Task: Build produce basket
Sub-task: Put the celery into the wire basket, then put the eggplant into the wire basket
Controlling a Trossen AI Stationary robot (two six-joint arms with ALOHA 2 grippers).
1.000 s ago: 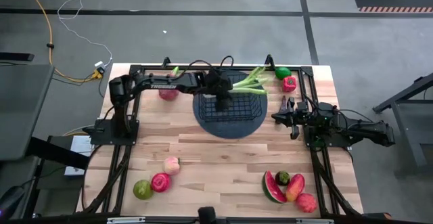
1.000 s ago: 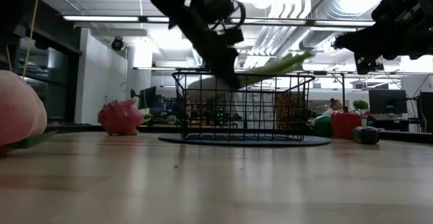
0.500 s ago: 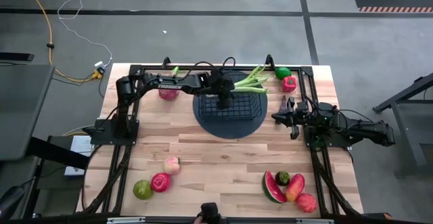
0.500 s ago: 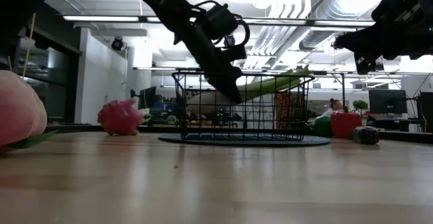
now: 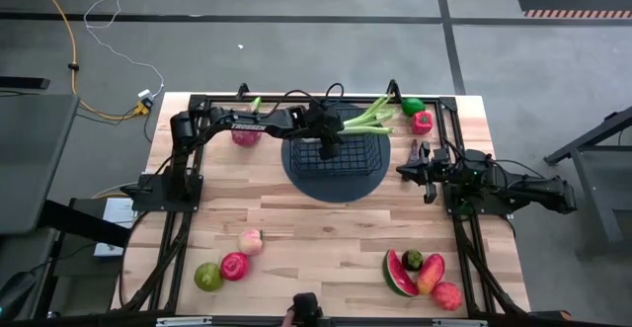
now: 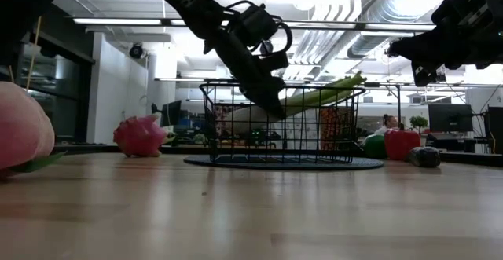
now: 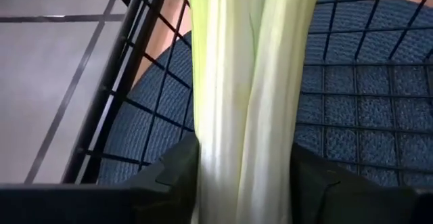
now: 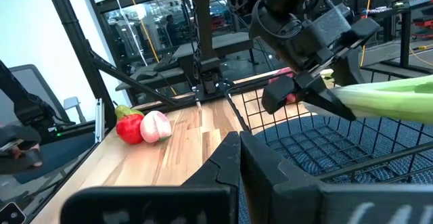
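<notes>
The black wire basket [image 5: 336, 156] stands on a dark round mat [image 5: 301, 174] at the table's far middle. My left gripper [image 5: 326, 141] reaches into it from above and is opening around the green-white leafy stalk [image 5: 363, 120]. The stalk's pale end [image 6: 244, 117] sits inside the basket and its leafy end [image 6: 350, 82] sticks out over the right rim. My right gripper [image 5: 413, 165] waits shut to the right of the basket, above the table. Other produce lies around the table. My left gripper has the stalk's pale stems [image 7: 240, 136] between its two fingers [image 7: 172, 173], near the root end. The fingers slant down from the left and lie across the stalk. The stalk tilts, its root end low in the basket and its leaves up past the rim.
A pink dragon fruit [image 5: 245, 136] lies left of the basket; a green pepper [image 5: 413, 106] and a red pepper [image 5: 423, 122] lie at the far right. A peach [image 5: 251, 240] and two apples [image 5: 222, 271] lie near left. A watermelon slice [image 5: 398, 274] and a mango [image 5: 431, 273] lie near right.
My left gripper has come down into the basket with the stalk. The stalk's pale end has dropped below the rim, while its leafy end stays up over the right rim. The right arm has kept still.
</notes>
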